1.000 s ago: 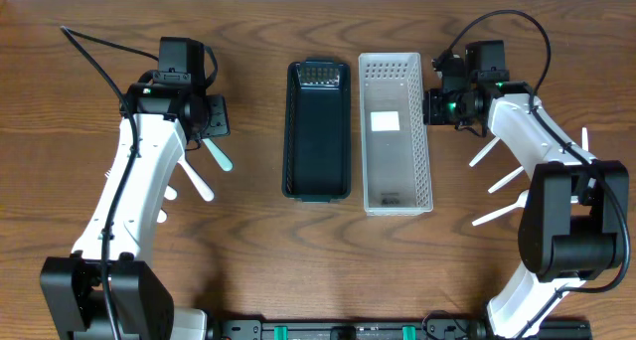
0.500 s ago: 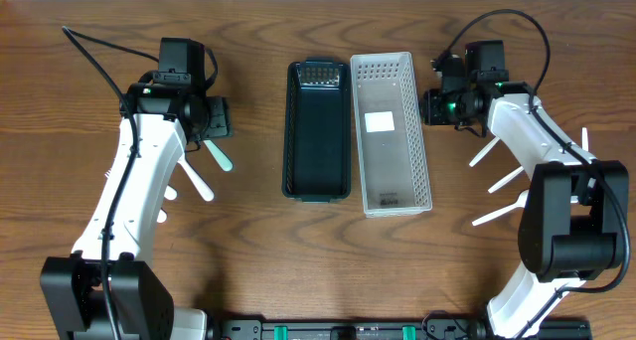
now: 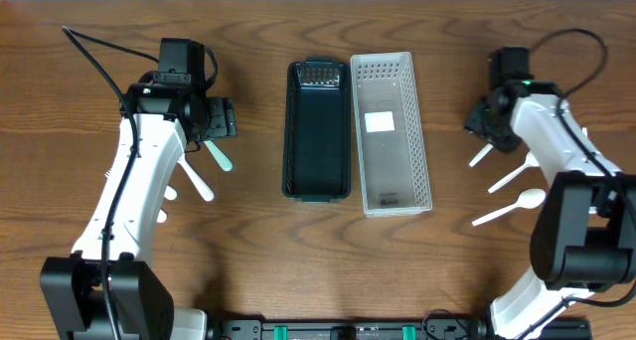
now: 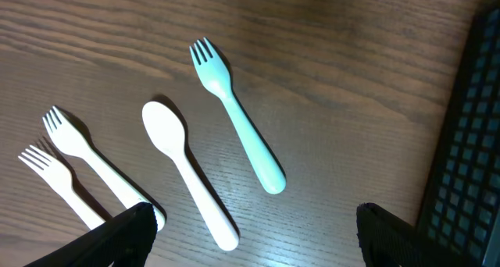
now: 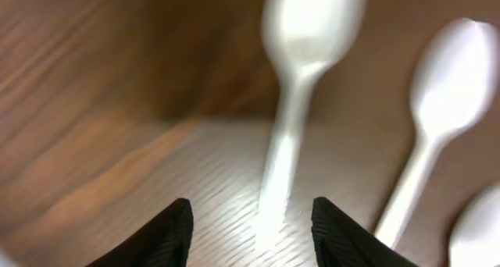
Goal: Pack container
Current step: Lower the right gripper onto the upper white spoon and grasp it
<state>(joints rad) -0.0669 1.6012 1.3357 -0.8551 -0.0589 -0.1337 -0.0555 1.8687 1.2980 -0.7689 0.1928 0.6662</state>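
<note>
Mid-table, toward the far edge: black container (image 3: 318, 131) and white perforated basket (image 3: 391, 131) lie lengthwise side by side, close enough that contact cannot be judged. Both look unpacked, apart from a pale square on the basket floor. Toward the left edge, left gripper (image 3: 219, 121) hangs above a teal fork (image 4: 234, 126), a white spoon (image 4: 187, 173) and two white forks (image 4: 86, 161), all flat on the wood. Its jaws are spread wide and hold nothing, fingertips (image 4: 117, 236) well apart. Toward the right edge, right gripper (image 3: 484, 121) hovers low over white spoons (image 5: 301, 80), blurred in the wrist view. Its jaws are parted with nothing between them, and three white utensils (image 3: 515, 174) fan out beside it
</note>
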